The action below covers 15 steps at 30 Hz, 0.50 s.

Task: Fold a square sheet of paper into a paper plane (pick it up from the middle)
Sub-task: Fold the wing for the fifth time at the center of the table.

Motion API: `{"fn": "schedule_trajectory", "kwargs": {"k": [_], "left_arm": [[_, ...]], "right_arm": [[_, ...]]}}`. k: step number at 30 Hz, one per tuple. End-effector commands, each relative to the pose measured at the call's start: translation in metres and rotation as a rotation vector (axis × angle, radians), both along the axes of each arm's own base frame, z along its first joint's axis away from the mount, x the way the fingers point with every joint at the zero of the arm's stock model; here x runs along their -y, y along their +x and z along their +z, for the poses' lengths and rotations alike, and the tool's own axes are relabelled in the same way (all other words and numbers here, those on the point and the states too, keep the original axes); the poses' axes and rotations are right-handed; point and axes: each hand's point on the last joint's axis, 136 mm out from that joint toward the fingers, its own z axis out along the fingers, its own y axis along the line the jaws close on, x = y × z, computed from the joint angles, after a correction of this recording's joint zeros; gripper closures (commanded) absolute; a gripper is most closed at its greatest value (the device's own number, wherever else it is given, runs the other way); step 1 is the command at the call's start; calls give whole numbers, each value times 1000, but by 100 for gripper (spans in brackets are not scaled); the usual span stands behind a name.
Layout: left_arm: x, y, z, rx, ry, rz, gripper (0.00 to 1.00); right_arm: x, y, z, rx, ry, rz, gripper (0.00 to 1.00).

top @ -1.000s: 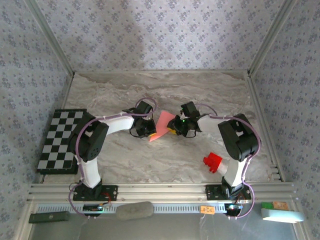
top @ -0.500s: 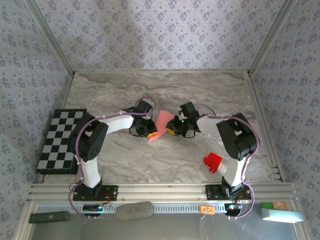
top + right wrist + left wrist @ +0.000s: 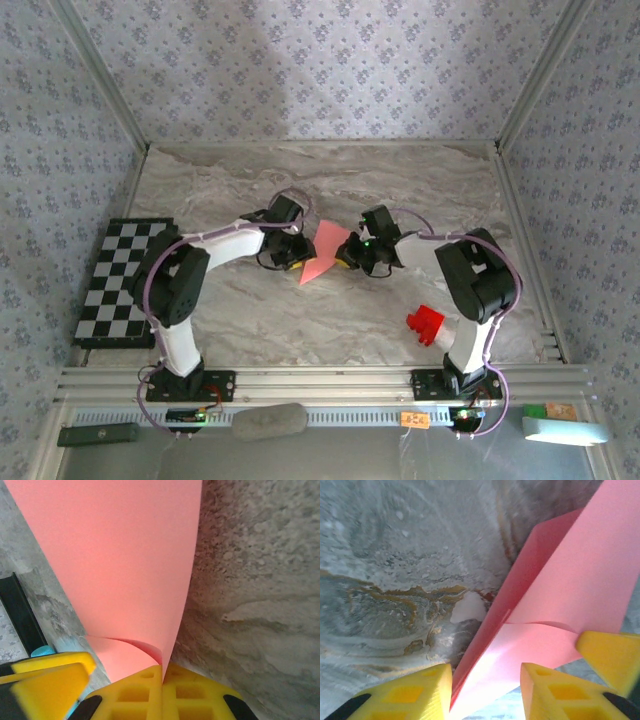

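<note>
The half-folded square sheet of paper (image 3: 325,250) sits at the middle of the surface (image 3: 250,320). We judge it is pinned on one side so the other can regrip. At its 3 o'clock our right end effector (image 3: 162,672) is clenched on its edge. At 9 o'clock the left end effector (image 3: 485,670) is released, its fingers (image 3: 420,690) straddling the fold.

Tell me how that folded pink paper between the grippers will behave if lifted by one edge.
Probably floppy: the folded salmon-pink paper sheet curls where the right gripper pinches it. Likely light too, since it looks thin. Its creases may spring open: a flap stands lifted between the open fingers of the left gripper.
</note>
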Motion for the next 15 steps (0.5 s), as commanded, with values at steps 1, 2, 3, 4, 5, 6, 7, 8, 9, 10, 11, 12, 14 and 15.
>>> {"fn": "schedule_trajectory", "kwargs": {"k": [1, 2, 3, 4, 5, 6, 7, 8, 9, 10, 11, 12, 14, 15], "left_arm": [[1, 8, 36, 161, 18, -69, 56], [3, 8, 40, 197, 23, -97, 55], [6, 8, 44, 238, 29, -130, 53], [9, 8, 47, 273, 37, -160, 52], [14, 7, 50, 313, 43, -200, 50], [18, 7, 53, 358, 50, -240, 48], [22, 6, 54, 393, 58, -277, 43], [27, 4, 56, 434, 65, -319, 38], [32, 3, 56, 478, 78, -365, 31], [34, 2, 56, 511, 97, -403, 28], [38, 1, 55, 548, 121, -444, 25], [41, 0, 54, 578, 134, -488, 24], [47, 0, 53, 627, 156, -561, 24], [50, 0, 52, 650, 165, -599, 24]], "right_arm": [[9, 11, 23, 65, 5, -64, 96], [11, 12, 27, 71, 8, -76, 96], [14, 13, 29, 74, 11, -90, 97], [16, 14, 31, 74, 14, -104, 97], [18, 15, 35, 79, 19, -116, 97], [20, 15, 36, 77, 21, -126, 97], [23, 15, 37, 76, 21, -137, 97], [24, 15, 38, 73, 23, -144, 97], [26, 16, 40, 72, 25, -153, 98], [28, 15, 41, 67, 27, -161, 98], [31, 15, 40, 61, 26, -169, 98], [33, 15, 41, 55, 27, -178, 98], [35, 15, 42, 48, 30, -188, 98], [36, 15, 42, 44, 32, -192, 98]]}}
